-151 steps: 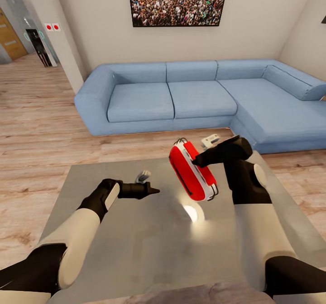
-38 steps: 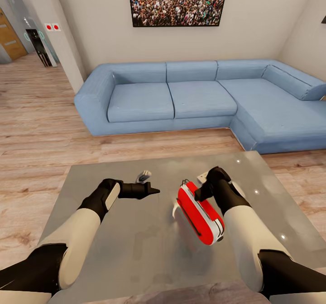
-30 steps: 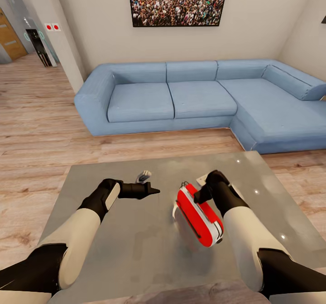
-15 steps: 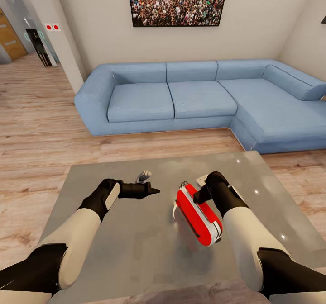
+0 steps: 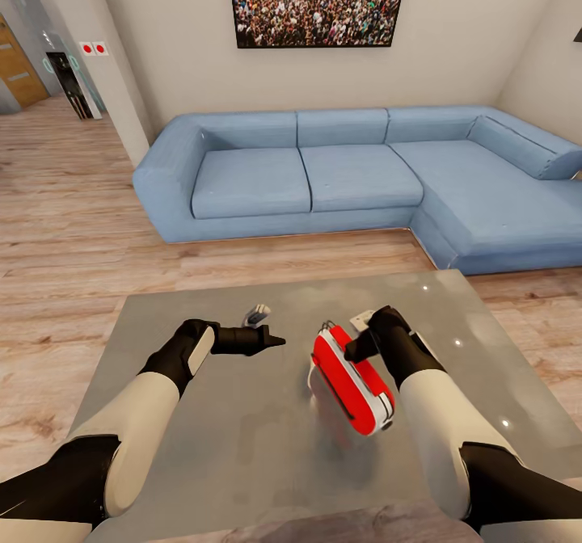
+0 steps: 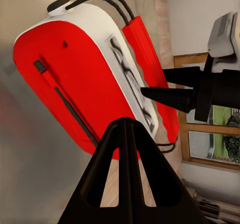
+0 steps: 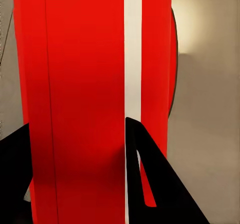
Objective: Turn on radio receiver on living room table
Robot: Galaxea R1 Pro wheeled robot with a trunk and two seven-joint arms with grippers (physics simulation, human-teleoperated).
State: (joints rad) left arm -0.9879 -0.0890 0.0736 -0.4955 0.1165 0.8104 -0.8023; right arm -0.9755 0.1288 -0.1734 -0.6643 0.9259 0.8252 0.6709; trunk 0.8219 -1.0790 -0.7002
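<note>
Right hand (image 5: pixel 361 341): my two fingers (image 7: pixel 150 184) are closed on the radio (image 5: pixel 350 380), one on each side of its red handle. The left wrist view shows only one tip, in front of the white band.
Left hand (image 5: pixel 271 339): fingers together and holding nothing, with the tip pointing across at the radio.
Radio: in my right hand's grip, just past my left hand's tip. It is tilted, its lower end close over the grey worktop (image 5: pixel 202 446). I cannot tell whether that end touches the glass.
Radio details: the red handle runs along its side, joined by dark wires at both ends. A slot and thin line run down the red face (image 6: pixel 65 99) turned to my left hand.
Just changed: five seconds ago I held the radio high, out towards the sofa (image 5: pixel 323 175). A second ago it was already low over the worktop. In the last half second it has only crept slightly and turned a touch.
Left arm: unmoved throughout.
Meaning for the task: I judge the carrying finished, with the radio now steadied in front of my free hand. The switching on looks not yet done.
Next: probably a press with my left tip on the control, though I cannot make out which mark is the switch.
Risk: a push could twist the radio in my grip.
</note>
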